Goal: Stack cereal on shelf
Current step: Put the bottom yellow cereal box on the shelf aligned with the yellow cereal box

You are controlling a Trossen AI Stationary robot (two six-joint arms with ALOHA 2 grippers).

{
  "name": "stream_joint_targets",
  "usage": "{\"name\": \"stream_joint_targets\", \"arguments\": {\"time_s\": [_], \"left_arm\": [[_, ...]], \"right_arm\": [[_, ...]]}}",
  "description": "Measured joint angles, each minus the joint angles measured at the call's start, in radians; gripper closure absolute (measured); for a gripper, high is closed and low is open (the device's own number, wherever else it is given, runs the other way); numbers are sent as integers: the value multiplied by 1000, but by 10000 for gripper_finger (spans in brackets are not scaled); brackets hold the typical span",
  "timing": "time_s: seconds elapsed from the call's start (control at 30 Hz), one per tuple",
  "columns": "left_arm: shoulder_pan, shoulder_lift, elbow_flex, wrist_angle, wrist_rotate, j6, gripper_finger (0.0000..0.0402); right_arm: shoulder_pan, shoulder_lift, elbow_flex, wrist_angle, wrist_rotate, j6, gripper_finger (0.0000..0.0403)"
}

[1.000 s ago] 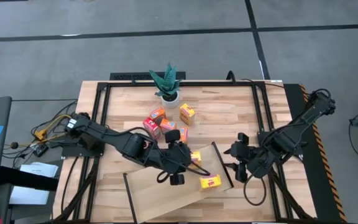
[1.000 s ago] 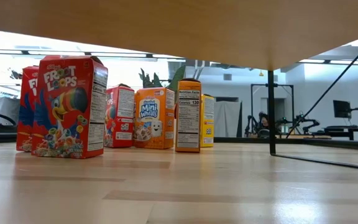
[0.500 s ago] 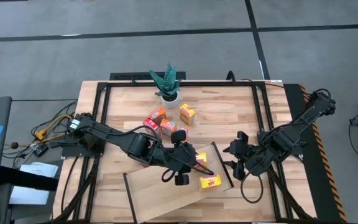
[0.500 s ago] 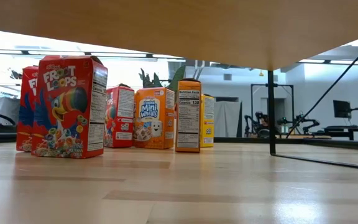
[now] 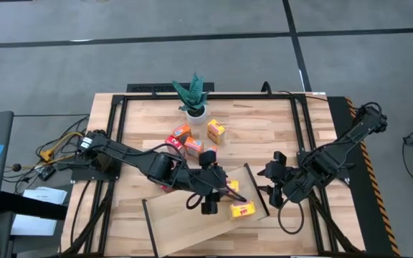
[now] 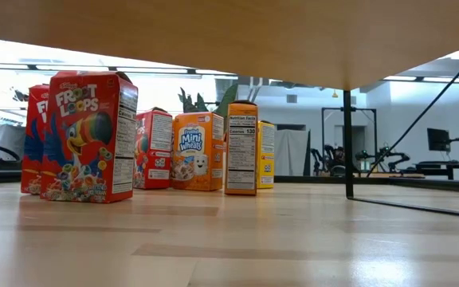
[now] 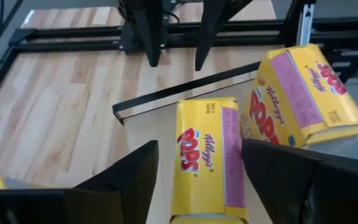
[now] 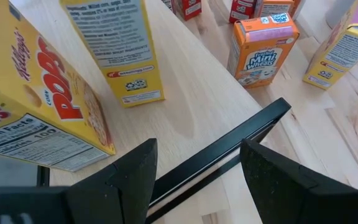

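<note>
**Fig. — Left tool spread over an upright yellow box on the shelf**

Left tool (image 5: 208,195) sits over the shelf (image 5: 185,222), fingers spread; in the left wrist view both dark fingers (image 7: 126,177) flank the upright yellow box (image 7: 205,160) w/o touching it, so nothing is gripped. The box stands upright, its top's long axis running straight ahead of the tool, parallel to the fingers; jaws thus straddle its short width. A second yellow box (image 7: 306,93) stands tilted just beside it, on the side toward the shelf's black rail (image 7: 185,90). Right tool (image 5: 272,188) waits near that same rail, fingers wide apart and empty; the left arm is nearer the upright box.

Remaining cereal (image 5: 192,142) — red, orange, yellow cartons — stands upright on the counter (image 5: 264,129) beyond the shelf, close to a potted plant (image 5: 193,97). Low view shows them in a loose row, the Froot Loops box (image 6: 86,135) nearest.

Materials: boxes are thin printed cardboard, sharp-edged, smooth faces, likely light and easily tipped. Shelf is pale smooth wood, flat rectangle, thin black metal end rails. Counter is slatted butcher-block wood.
</note>
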Motion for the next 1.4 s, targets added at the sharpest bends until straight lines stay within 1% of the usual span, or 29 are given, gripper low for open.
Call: {"name": "stream_joint_targets", "arguments": {"time_s": [0.13, 0.33, 0.4, 0.47, 0.53, 0.63, 0.7, 0.8, 0.87, 1.0, 1.03, 1.07, 1.23, 1.33, 1.4], "left_arm": [[10, -12, 0, -9, 0, -36, 169], [4, -49, 0, -4, 11, -60, 168], [-1, -56, 0, -11, 27, -61, 168], [-7, -73, 0, -29, 21, -67, 168], [-14, -96, 0, -64, -27, -83, 168], [-26, -124, 1, -162, -149, -136, 175], [-34, -128, 1, -236, -206, -165, 191], [-39, -122, 1, -306, -218, -190, 233], [-40, -107, 1, -312, -211, -185, 274], [-40, -71, 0, -313, -192, -164, 369], [-40, -66, 0, -310, -179, -163, 385], [-40, -59, 0, -307, -169, -163, 391], [-44, -30, 0, -299, -147, -194, 387], [-46, -20, 0, -280, -102, -208, 395], [-50, -16, 0, -283, -96, -208, 399]], "right_arm": [[0, 0, 0, 0, 0, 0, 147], [0, 0, 0, 0, 0, -5, 147], [0, 0, 0, 0, 0, -5, 147], [0, 0, 0, 0, 0, -6, 147], [0, 0, 0, 0, 0, -6, 147], [0, 0, 0, 0, 0, -5, 147], [0, 0, 0, 0, 0, -3, 147], [0, 0, 0, 0, 0, -1, 147], [0, 0, 0, 0, 0, -1, 147], [0, 0, 0, 0, 0, -1, 147], [0, 0, 0, 0, 0, -1, 147], [0, 0, 0, 0, 0, -1, 147], [0, 0, 0, 0, 0, 0, 147], [0, 0, 0, 2, 0, 2, 147], [0, 0, 0, 2, 0, 3, 147]]}}
